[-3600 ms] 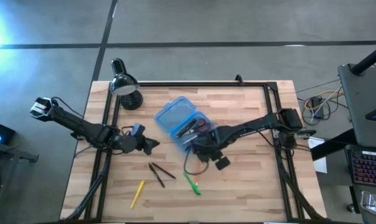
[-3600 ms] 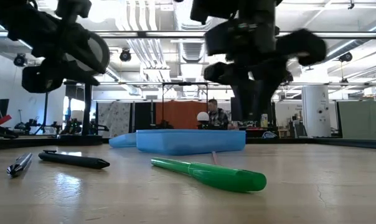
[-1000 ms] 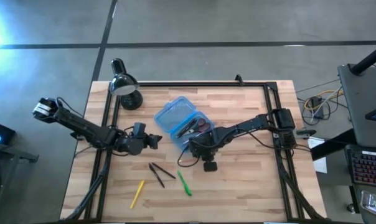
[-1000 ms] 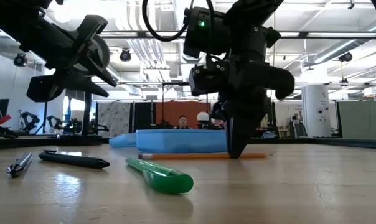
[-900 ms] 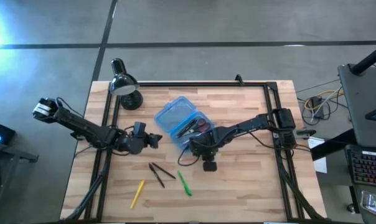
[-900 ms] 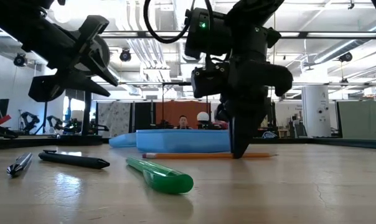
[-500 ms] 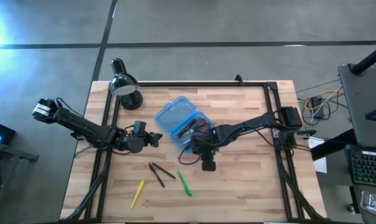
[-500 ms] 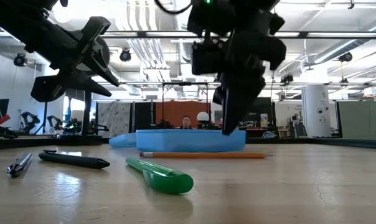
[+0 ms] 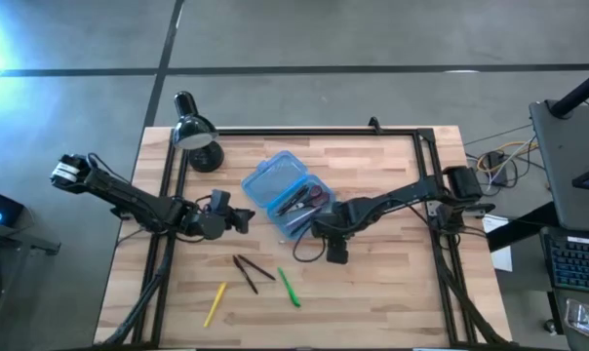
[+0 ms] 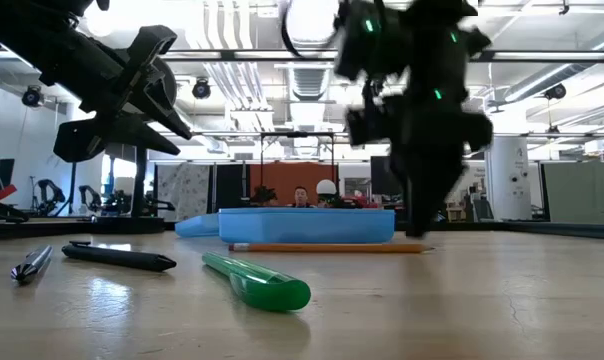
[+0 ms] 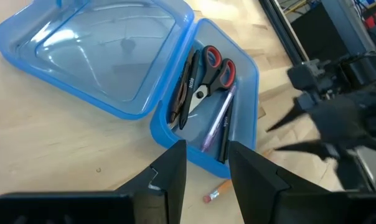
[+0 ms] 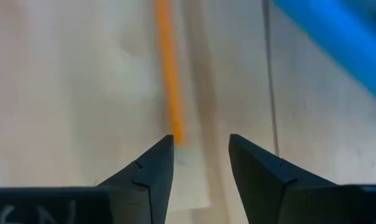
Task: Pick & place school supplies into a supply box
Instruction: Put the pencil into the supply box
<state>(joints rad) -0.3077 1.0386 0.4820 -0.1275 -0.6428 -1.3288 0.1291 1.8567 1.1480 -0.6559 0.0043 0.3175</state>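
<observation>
The blue supply box (image 9: 285,195) lies open on the table with both halves flat. Its right half holds red-handled scissors (image 11: 214,67) and several dark pens. An orange pencil (image 10: 327,248) lies flat on the table along the box's near side. A green pen (image 9: 288,288), two dark pens (image 9: 251,271) and a yellow pencil (image 9: 215,302) lie nearer the front. My right gripper (image 12: 200,146) is open, pointing down just above the table, at one end of the orange pencil (image 12: 166,68). My left gripper (image 11: 206,155) is open, hovering left of the box.
A black desk lamp (image 9: 199,136) stands at the far left corner. A dark frame rail (image 9: 314,130) runs round the table's edges. The right arm's loose cable (image 9: 299,255) hangs near the green pen. There is bare wood right of the box and along the near edge.
My right gripper stood with its fingertips down at the middle of the orange pencil. It rose clear, moved toward the table's right edge and came down again near the pencil's end. The pencil has stayed flat on the table.
</observation>
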